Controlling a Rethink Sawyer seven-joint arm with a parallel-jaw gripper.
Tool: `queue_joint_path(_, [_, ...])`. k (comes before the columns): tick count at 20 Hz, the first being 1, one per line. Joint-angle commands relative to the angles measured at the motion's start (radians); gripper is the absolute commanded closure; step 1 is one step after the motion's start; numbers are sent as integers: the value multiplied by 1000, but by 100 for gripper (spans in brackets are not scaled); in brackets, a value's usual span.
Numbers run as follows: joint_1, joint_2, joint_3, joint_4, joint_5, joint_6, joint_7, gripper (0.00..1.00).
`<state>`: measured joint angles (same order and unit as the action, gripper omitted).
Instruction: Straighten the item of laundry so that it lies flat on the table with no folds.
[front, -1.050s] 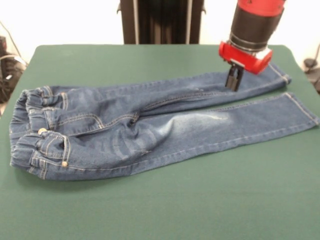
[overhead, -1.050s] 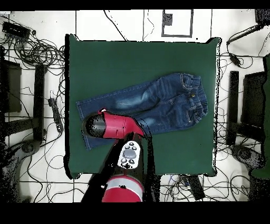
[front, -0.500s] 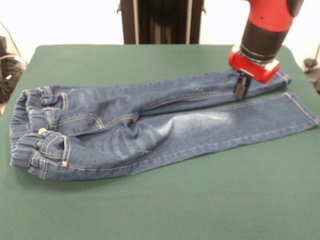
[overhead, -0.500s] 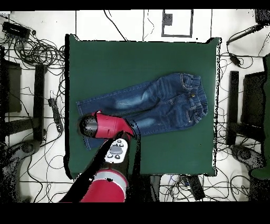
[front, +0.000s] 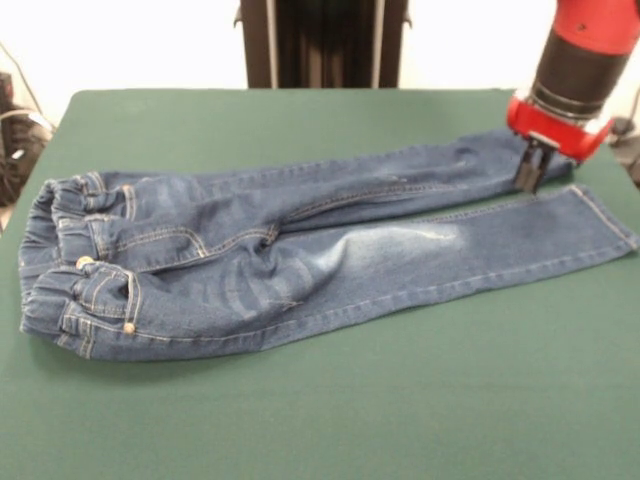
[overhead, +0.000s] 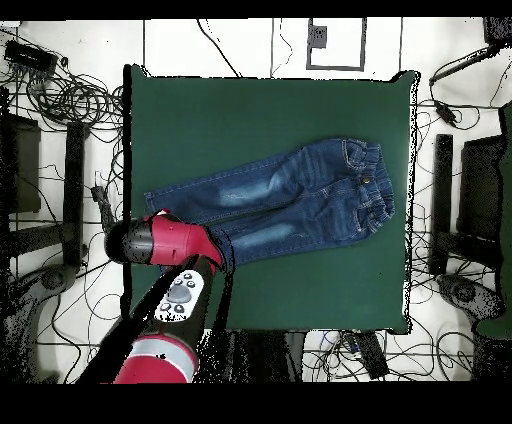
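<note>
Count: 1 pair of jeans (front: 300, 250), 1 table (front: 330, 420), 1 arm w/ 1 gripper (front: 528, 172).
Jeans pos: lying across table mid; front view has waistband at left, both legs running right, side by side.
Front view only: gripper tips, dark, close together, down at far leg near its cuff end.
Overhead only: arm body covers that cuff; cables on floor round table.
Gripper state: closed, can't tell if it grips denim.

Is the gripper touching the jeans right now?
Cannot tell. In the front view the gripper tips overlap the far leg's cuff end of the jeans, but no contact or gap shows plainly. In the overhead view the arm hides that spot.
</note>
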<state>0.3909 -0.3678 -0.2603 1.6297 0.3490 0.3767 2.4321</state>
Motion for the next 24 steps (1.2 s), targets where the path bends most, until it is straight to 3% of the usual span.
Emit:
queue_joint_path(1, [23,45,9,-48,106,47,289,100])
queue_joint_path(8, [36,44,-7,-50,123,58,269,100])
queue_joint_path(24, [-25,110,94,-13,147,-145,222,100])
